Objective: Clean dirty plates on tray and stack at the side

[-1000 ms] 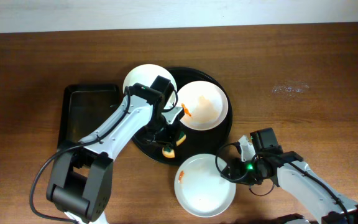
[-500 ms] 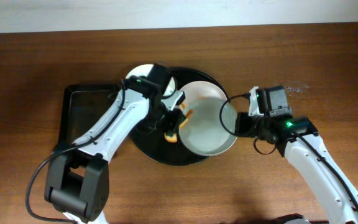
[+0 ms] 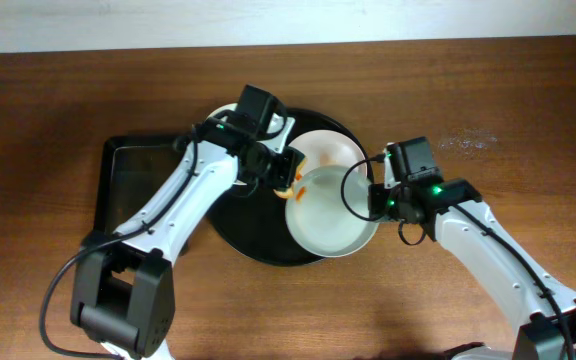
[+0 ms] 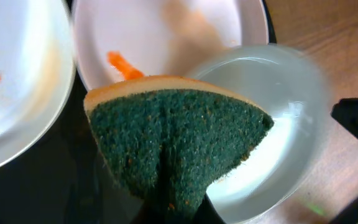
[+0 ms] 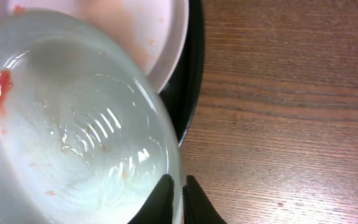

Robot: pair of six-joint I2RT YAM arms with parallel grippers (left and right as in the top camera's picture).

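Round white shallow plate, stiff and likely slippery, is clamped at its three-o'clock rim by right gripper; left gripper pinches green sponge.

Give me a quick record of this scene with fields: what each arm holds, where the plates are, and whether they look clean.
Left tool: shut on green-and-yellow scrubbing sponge, above large round black tray
Right tool: shut on rim of one round white plate, over the tray
Held plate: small red smear
Second white plate: on tray, partly under held plate, orange smear
Third white plate: tray's upper-left edge, orange spot
Side stack: none yet
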